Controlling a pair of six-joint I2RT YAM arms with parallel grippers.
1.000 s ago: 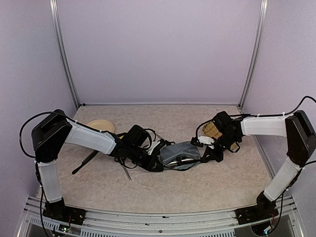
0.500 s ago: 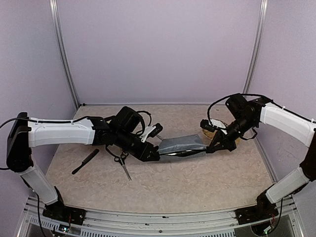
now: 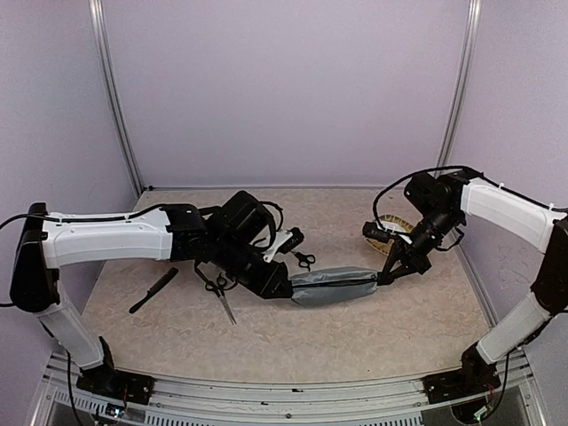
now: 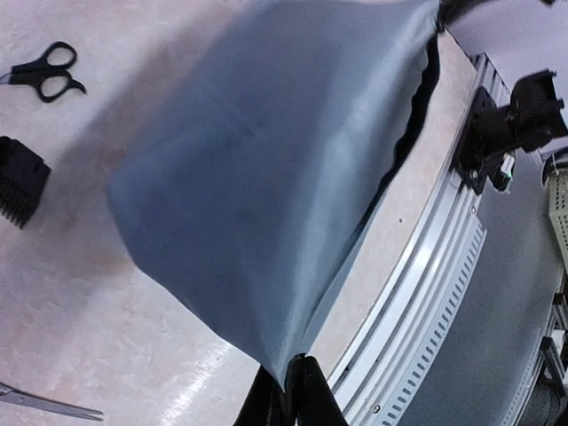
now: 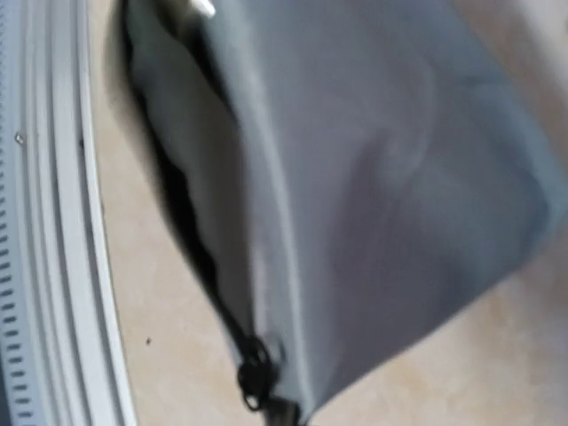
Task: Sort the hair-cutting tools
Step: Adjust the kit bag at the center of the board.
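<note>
The grey zip pouch [image 3: 335,286] hangs stretched between both grippers, just above the table. My left gripper [image 3: 284,289] [image 4: 294,392] is shut on its left corner. My right gripper [image 3: 387,277] [image 5: 288,415] is shut on the right end, beside the zipper pull [image 5: 256,377]. One pair of small black scissors [image 3: 304,259] [image 4: 46,71] lies just behind the pouch. A second pair [image 3: 218,289] lies under my left arm. The long black comb [image 3: 153,290] is at the left. A small black toothed piece [image 4: 19,182] shows in the left wrist view. The clipper is out of view.
A round tan basket [image 3: 401,228] sits at the back right, partly behind my right arm. The metal rail of the table's near edge [image 4: 426,293] runs close to the pouch. Purple walls close off the back and sides.
Both arms have lifted the pouch, pulled it taut and brought it toward the near edge. The small scissors behind it have come into view.
</note>
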